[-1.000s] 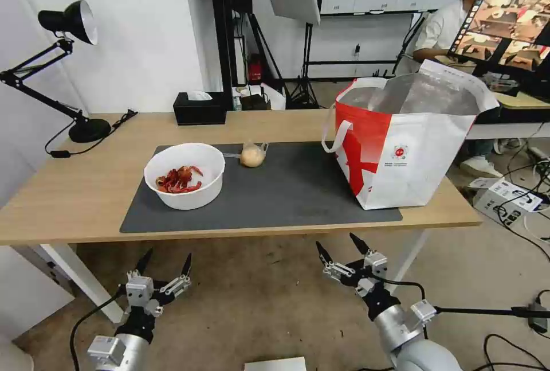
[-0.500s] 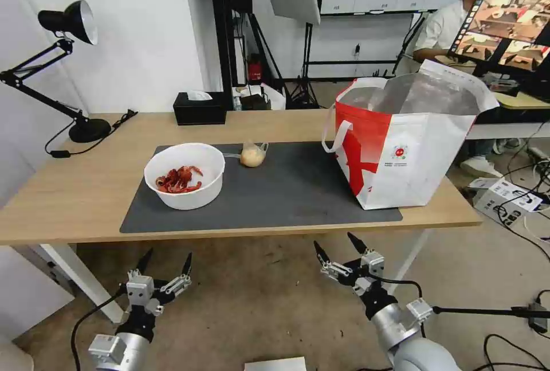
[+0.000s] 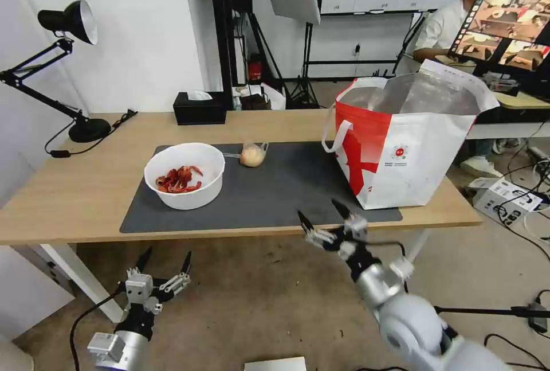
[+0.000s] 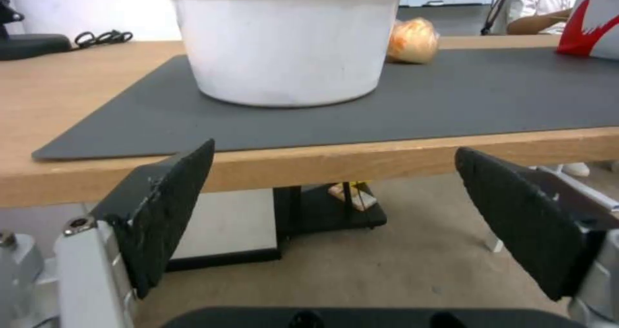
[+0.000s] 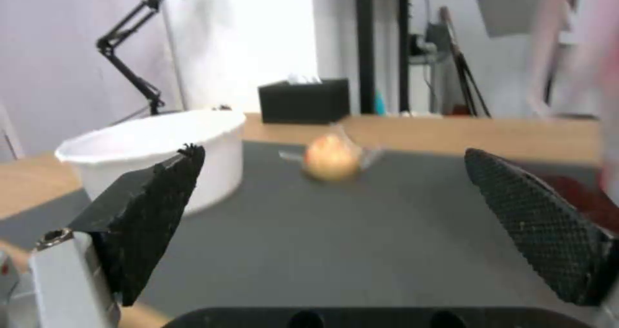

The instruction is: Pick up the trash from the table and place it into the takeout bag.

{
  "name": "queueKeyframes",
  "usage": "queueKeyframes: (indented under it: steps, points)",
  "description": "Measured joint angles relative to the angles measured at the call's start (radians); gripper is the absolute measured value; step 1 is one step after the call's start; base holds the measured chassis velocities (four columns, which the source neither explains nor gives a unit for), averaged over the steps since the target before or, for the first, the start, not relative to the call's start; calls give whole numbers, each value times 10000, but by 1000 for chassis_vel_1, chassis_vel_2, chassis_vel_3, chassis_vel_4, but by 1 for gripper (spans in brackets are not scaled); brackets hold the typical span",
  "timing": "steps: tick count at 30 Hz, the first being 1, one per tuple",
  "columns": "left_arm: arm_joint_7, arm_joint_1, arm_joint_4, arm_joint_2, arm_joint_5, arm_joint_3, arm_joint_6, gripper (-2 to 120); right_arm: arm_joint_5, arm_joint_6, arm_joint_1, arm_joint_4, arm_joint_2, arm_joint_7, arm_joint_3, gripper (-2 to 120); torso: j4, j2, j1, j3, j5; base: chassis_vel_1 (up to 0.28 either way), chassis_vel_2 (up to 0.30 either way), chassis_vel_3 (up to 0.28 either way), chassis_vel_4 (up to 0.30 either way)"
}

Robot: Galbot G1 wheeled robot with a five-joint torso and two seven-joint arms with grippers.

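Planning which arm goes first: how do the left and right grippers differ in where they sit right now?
The right gripper is raised to the table's front edge, facing the small clear bag. The left gripper hangs lower, below the tabletop, in front of the white bowl. The right sits nearer the takeout bag. Both are open and empty.

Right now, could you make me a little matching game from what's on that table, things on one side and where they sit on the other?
Things:
1. white bowl
2. small clear bag
3. takeout bag
4. black tissue box

Places:
A. bare wood at the table's far edge
B. right end of the grey mat
C. far edge of the mat, right of the bowl
D. left part of the mat

Pairs: 1-D, 2-C, 3-B, 4-A
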Motion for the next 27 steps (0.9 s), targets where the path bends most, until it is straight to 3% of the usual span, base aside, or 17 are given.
queueKeyframes:
  steps: [6, 10, 16, 20, 23, 27]
  points:
    - [-2, 13, -27, -29, 2, -15, 0, 100, 437, -257, 2216, -992, 427, 412, -1381, 100, -1, 0, 1, 0, -1, 0, 0, 0, 0]
    - [-6, 6, -17, -26, -1, -53, 3, 100, 823, -453, 3893, -2150, 1161, 811, -2303, 100, -1, 0, 1, 0, -2, 0, 0, 0, 0]
    - [-5, -13, 54, -26, -91, -122, 4, 100, 953, -564, 6078, -5019, 2744, 1034, -3363, 100, 0, 0, 2, -1, -3, 0, 0, 0, 0]
    - [73, -11, 92, -23, -129, -171, 2, 100, 954, -682, 6569, -6199, 3343, 1028, -3556, 100, 1, -1, 2, 0, -2, 0, 0, 0, 0]
    - [132, 3, 121, -22, -160, -199, -4, 100, 1222, -1075, 7169, -8080, 4389, 760, -3603, 100, -2, 0, 2, 0, -3, 0, 0, 0, 0]
    - [138, 9, 120, -21, -175, -214, -6, 100, 1386, -1300, 7453, -9022, 4982, 450, -3594, 100, 1, -1, 1, -1, -3, 0, 0, 0, 0]
